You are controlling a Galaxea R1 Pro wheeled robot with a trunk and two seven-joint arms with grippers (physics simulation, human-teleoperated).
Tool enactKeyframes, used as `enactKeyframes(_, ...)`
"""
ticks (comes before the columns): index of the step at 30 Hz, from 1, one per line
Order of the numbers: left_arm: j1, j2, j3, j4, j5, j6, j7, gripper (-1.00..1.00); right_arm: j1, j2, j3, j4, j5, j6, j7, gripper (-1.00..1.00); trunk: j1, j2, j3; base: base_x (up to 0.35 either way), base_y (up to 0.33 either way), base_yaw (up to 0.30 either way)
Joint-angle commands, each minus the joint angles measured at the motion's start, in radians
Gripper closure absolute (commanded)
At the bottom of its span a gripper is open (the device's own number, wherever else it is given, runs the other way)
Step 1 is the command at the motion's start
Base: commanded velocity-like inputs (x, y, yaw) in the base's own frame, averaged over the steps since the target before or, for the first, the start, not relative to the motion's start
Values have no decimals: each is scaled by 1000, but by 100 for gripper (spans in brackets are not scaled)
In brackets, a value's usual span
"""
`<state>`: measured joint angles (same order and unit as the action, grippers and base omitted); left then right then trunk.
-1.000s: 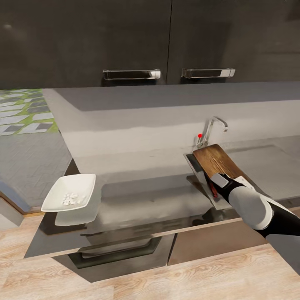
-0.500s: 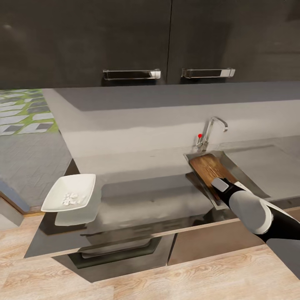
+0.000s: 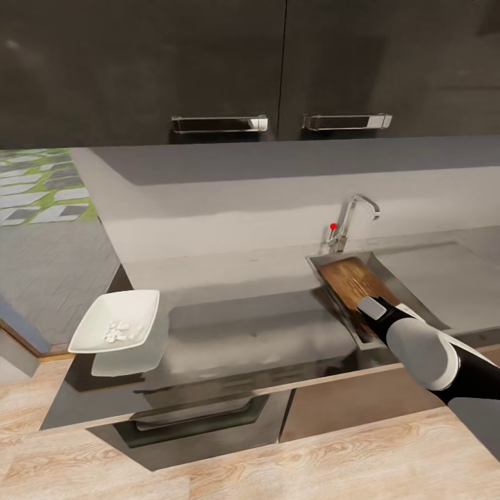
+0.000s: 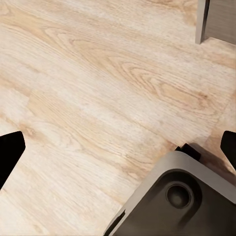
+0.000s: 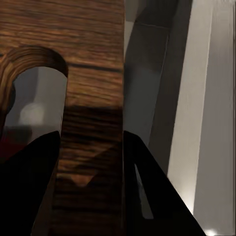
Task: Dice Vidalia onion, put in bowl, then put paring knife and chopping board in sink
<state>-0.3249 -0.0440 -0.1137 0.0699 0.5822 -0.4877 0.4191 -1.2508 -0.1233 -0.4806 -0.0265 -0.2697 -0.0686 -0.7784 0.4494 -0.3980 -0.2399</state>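
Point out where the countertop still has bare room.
Bare grey countertop runs between the bowl and the sink; the drainboard is also free. The basin is crowded: chopping board, right tool.

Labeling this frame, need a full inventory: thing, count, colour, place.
chopping board: 1, brown wood, lowered into the sink, gripped at its slot end
sink: 1, steel, in countertop
tap: 1, chrome, red knob, behind sink
bowl: 1, white, countertop's left end, pale diced bits inside
countertop: 1, grey
wall cabinets: dark, two handles
floor: light wood
right tool: shut on board
left tool: open, over floor
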Motion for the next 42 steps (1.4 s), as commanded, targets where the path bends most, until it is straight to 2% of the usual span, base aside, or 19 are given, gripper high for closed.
enactKeyframes(1,-2,-1,-8,4,4,-4,3,-100,-1,-3,6,1,-12,-6,-1,100,1,-2,-2,6,-5,0)
enactKeyframes(15,-2,0,-8,4,4,-5,3,-100,-1,-10,7,1,-13,-7,-1,100,1,-2,-2,127,-68,0)
enactKeyframes(35,-2,0,-7,4,4,-4,3,-100,-1,-8,7,2,-13,-7,-1,100,1,-2,-2,10,-1,2)
enactKeyframes(42,-2,0,-7,5,4,-4,3,-100,-1,-9,7,3,-13,-7,-1,100,1,-2,-2,115,-125,0)
